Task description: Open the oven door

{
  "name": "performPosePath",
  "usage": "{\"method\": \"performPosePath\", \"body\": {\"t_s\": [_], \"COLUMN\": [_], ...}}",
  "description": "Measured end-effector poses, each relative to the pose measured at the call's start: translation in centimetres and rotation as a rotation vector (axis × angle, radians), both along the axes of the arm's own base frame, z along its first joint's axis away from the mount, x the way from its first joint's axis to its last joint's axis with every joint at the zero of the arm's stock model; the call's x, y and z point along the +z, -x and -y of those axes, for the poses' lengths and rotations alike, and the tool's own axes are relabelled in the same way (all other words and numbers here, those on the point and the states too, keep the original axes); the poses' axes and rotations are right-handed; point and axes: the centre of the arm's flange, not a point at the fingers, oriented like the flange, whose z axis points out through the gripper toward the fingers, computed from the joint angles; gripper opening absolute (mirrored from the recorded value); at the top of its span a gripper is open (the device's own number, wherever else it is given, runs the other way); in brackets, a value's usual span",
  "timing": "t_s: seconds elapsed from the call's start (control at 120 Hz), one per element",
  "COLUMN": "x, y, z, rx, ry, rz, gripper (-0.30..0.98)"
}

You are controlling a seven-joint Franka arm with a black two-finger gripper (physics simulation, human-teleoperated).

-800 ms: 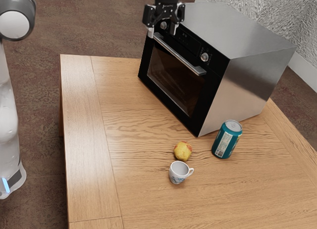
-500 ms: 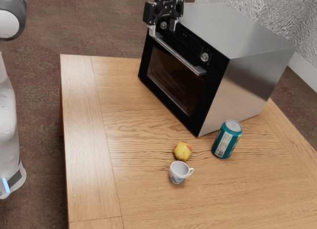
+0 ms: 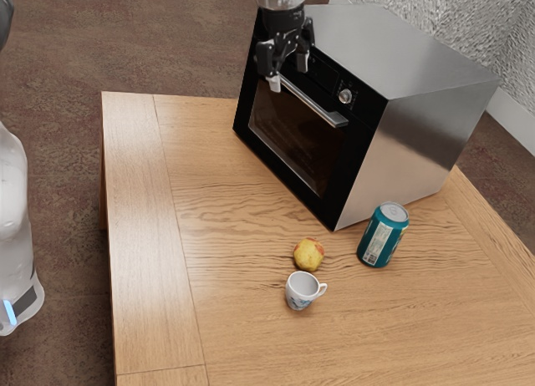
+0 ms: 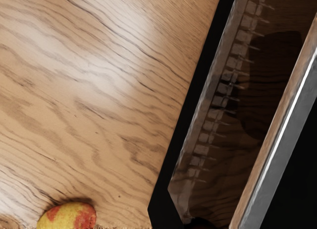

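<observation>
My gripper is at the oven's front in the exterior view, over the upper-left end of the door handle. Its two fingers stand apart, the nearer one in front of the handle; whether either touches it I cannot tell. The oven door is closed against the black front. In the wrist view the metal handle runs slantwise beside the dark door window. The handle's far end is hidden behind the gripper in the exterior view.
The steel oven body stands on the wooden table. Before it are a teal can, a red-yellow apple and a white cup. The apple lies off the oven's front in the wrist view.
My hand has come down and a little to the exterior view's right, onto the end of the handle. The oven door and the things on the table have not moved.
</observation>
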Motion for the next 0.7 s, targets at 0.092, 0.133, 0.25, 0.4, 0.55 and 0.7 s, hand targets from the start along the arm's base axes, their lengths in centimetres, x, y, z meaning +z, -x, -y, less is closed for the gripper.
{"method": "performPosePath", "body": {"t_s": [0.092, 0.133, 0.25, 0.4, 0.55, 0.7], "x": [-0.6, -0.6, -0.5, -1.9, -2.9, -4.3], "y": [-0.5, -0.6, -0.8, -1.3, -1.5, -1.9], "z": [-0.1, -0.2, -0.4, -0.6, -0.8, -1.1], "rx": [0.021, 0.028, 0.041, 0.052, 0.060, 0.070], "ry": [0.001, 0.000, -0.005, -0.005, -0.005, 0.002], "rz": [0.032, 0.047, 0.080, 0.076, 0.081, 0.074], "gripper": [0.69, 0.69, 0.69, 0.69, 0.69, 0.69]}}
